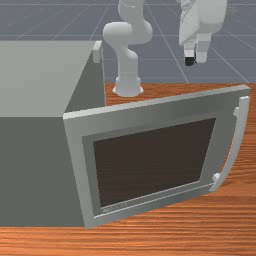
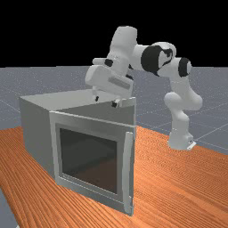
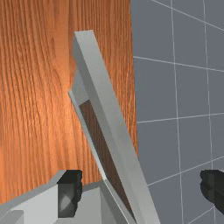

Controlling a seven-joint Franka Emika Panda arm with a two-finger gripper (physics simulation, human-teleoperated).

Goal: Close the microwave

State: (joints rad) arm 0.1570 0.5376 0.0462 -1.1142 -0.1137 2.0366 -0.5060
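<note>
The tool [image 2: 106, 101] is higher than the door [image 3: 114, 118], and the door lies below it, with its upper edge passing slantwise between the two fingers [image 3: 70, 192] in the wrist view. These fingers stand wide apart; they hold nothing, and I see no contact with the door.

A little farther from the tool, the outer face [image 1: 150, 117] of the door is turned toward the front view's camera, and the handle [image 1: 239, 135] is at the free end. Farther is the open front [image 1: 85, 95] of the microwave [image 2: 38, 133], which stands on the desk [image 2: 178, 178]; the door is swung well out from it.

In my judgement, the closing has not begun. The tool should come down on the side of the handle, near the free end, and push the door toward the open front. If it goes straight down, it may strike the upper edge. If it presses on the inner side, the door would probably open wider.
</note>
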